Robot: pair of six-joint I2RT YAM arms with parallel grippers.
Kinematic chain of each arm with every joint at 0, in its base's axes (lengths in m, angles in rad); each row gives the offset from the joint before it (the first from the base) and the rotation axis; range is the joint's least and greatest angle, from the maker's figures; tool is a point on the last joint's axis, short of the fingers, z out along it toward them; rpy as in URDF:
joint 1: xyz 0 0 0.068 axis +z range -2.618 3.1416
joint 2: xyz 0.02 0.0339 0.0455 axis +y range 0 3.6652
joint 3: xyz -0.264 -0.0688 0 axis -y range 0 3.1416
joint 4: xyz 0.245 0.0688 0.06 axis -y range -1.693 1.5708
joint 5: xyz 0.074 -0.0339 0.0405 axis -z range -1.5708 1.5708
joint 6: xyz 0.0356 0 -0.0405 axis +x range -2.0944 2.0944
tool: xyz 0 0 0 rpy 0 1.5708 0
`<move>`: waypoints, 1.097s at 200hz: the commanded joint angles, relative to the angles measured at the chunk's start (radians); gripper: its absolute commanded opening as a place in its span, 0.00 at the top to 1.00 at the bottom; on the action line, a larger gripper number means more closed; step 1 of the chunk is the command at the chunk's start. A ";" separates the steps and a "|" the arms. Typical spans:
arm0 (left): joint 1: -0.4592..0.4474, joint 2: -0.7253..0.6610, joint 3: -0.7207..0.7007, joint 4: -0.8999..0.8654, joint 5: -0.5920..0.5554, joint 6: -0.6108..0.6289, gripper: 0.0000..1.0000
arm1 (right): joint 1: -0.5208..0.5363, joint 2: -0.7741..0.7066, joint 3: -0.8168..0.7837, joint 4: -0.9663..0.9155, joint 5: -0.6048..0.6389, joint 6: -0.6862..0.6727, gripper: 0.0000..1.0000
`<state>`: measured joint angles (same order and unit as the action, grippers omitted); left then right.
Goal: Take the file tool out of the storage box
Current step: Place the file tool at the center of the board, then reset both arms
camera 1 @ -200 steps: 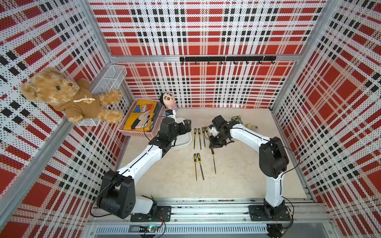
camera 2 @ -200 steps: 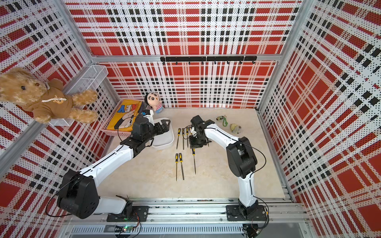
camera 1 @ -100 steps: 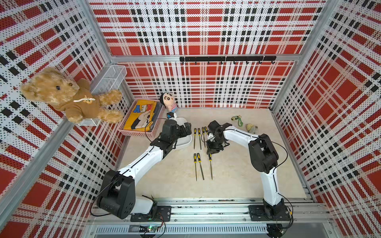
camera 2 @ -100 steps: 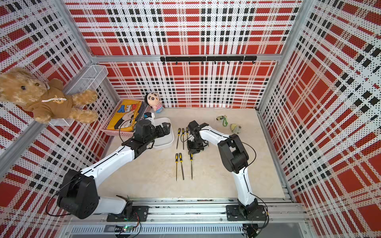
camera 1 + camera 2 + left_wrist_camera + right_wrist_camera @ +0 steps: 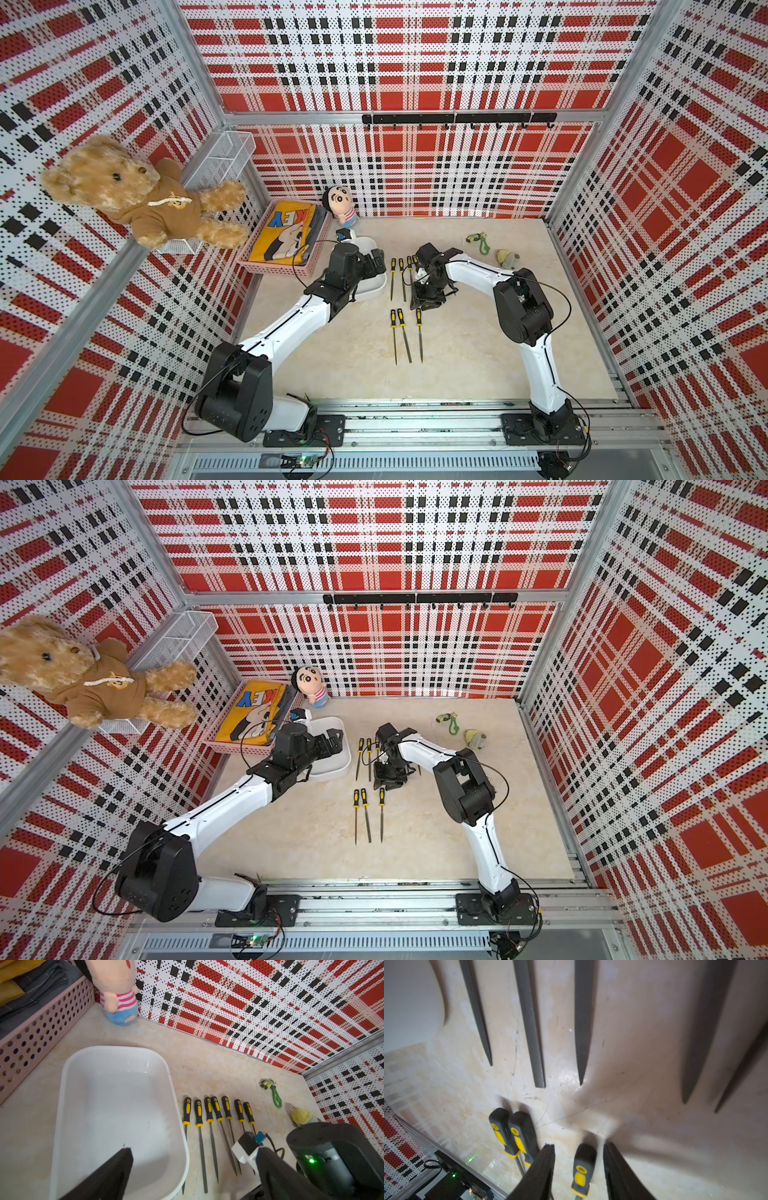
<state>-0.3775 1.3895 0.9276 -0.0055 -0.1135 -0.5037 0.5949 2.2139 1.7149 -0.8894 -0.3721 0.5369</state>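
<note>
The white storage box [image 5: 62, 1088] lies at the back left of the table, and its floor shows bare white in the left wrist view. My left gripper [image 5: 193, 1151] hovers open over the box [image 5: 374, 291], holding nothing. Several black-and-yellow file tools [image 5: 209, 1109] lie in a row right of the box. Nearer the front, a file tool [image 5: 419, 332] lies flat beside two others [image 5: 397, 332]. My right gripper [image 5: 579, 1145] is open and straddles that file's handle [image 5: 582, 1169], with a gap on each side. In both top views the right gripper [image 5: 384, 779] is just behind that file [image 5: 381, 812].
A pink perforated basket [image 5: 286, 272] with folded yellow cloth stands left of the box. A small doll [image 5: 340, 205] sits at the back wall. A green keychain [image 5: 482, 245] and a yellow plush ball [image 5: 507, 257] lie at the back right. A teddy bear [image 5: 137, 195] and a wire basket [image 5: 220, 158] hang on the left wall.
My right gripper carried a file from beside the back row forward, set it next to the two front files and opened its jaws. The left arm sank slightly.
</note>
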 commanded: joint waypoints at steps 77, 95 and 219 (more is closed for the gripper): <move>0.417 -0.505 -0.513 0.328 -0.216 0.168 0.01 | -0.265 -0.568 -0.362 0.386 0.192 -0.055 0.08; 0.473 -0.521 -0.654 0.545 -0.134 0.188 0.01 | -0.346 -0.682 -0.454 0.455 0.265 -0.080 0.00; 0.411 0.110 -0.620 1.126 -0.044 0.423 0.01 | -0.498 -1.211 -0.967 0.787 0.626 -0.234 0.00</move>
<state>0.0509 1.4990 0.3462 0.9756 -0.1860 -0.1455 0.1081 1.1000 0.8543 -0.2535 0.1913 0.3328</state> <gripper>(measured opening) 0.991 0.999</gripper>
